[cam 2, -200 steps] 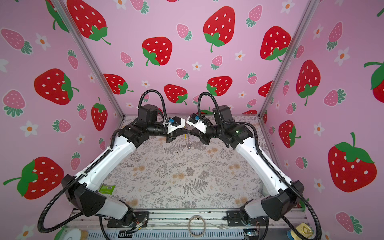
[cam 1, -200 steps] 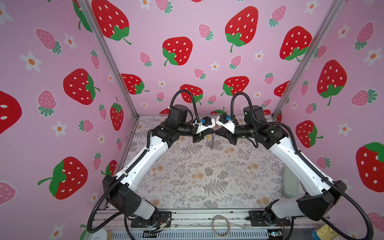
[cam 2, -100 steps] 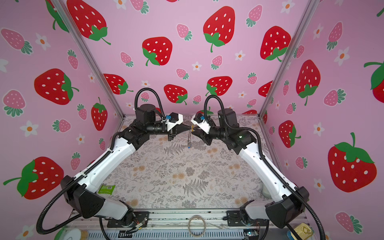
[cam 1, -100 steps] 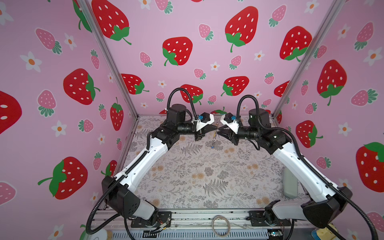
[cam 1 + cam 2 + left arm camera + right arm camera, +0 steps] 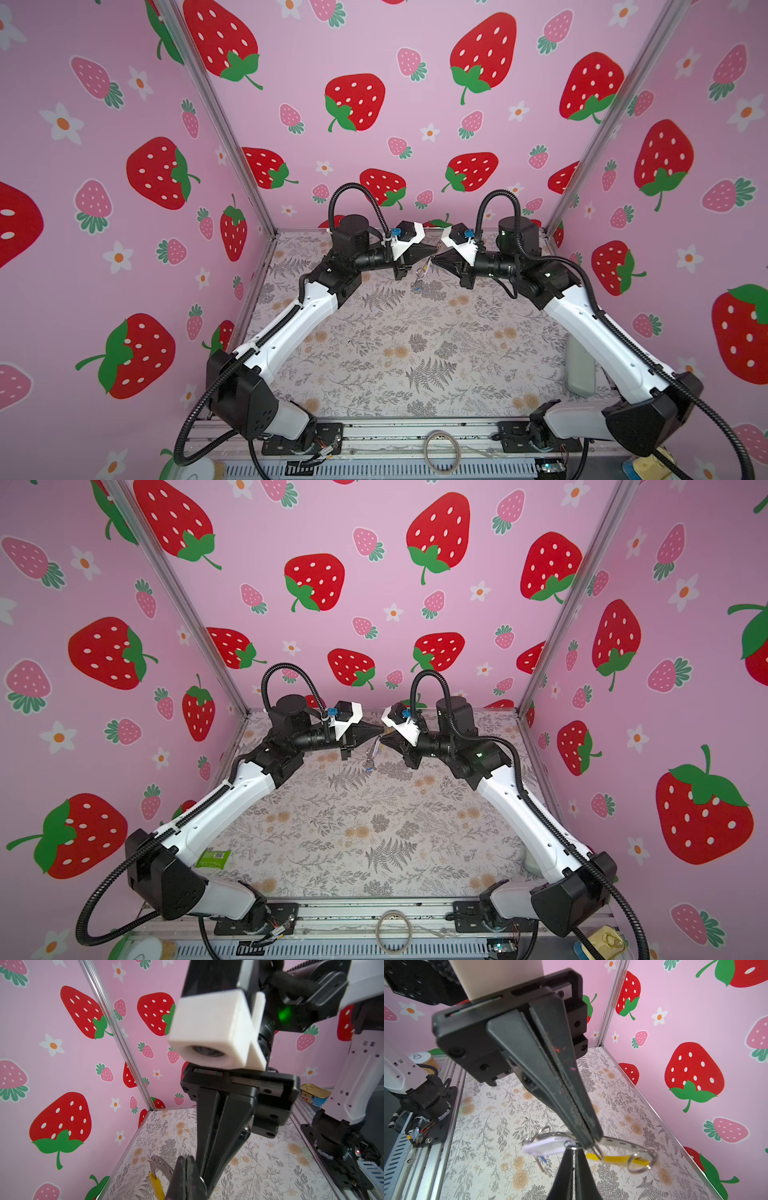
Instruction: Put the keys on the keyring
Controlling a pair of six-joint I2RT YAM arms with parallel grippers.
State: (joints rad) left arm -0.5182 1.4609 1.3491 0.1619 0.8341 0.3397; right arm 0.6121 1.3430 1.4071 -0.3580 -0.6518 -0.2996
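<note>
Looking down on a floral mat (image 5: 395, 345) boxed on three sides by pink strawberry-print walls, with an aluminium rail (image 5: 386, 432) along the open front. Meeting tip to tip above the back-middle of the mat, close to the rear wall: left gripper (image 5: 435, 248) reaching in from the left, right gripper (image 5: 435, 261) from the right, just below it.

Pinching the keyring (image 5: 423, 271) with the left gripper, jaws pressed fully together on the grey band. Showing the right gripper's jaws drawn together too, tips sitting at the small wire loop beside the lilac tag (image 5: 548, 1145); not possible to tell whether nipping that loop.

Hanging in both top views as a thin steep line, long axis running from the fingertips down and toward the front-left, blue tag (image 5: 415, 286) at the low end; touching the mat or not, hard to tell. Stretching, in the right wrist view, from the lilac tag on one side of the left fingertips to the yellow section (image 5: 616, 1159) and small metal loops (image 5: 640, 1162) on the other.

Leaving a wide run of mat between the grippers and the front rail, crowding only the rear wall. Lying at the margins: a pale hoop (image 5: 442, 432) on the rail, a pale grey object (image 5: 579, 370) against the right edge, a green packet (image 5: 214, 858) at the left edge.
</note>
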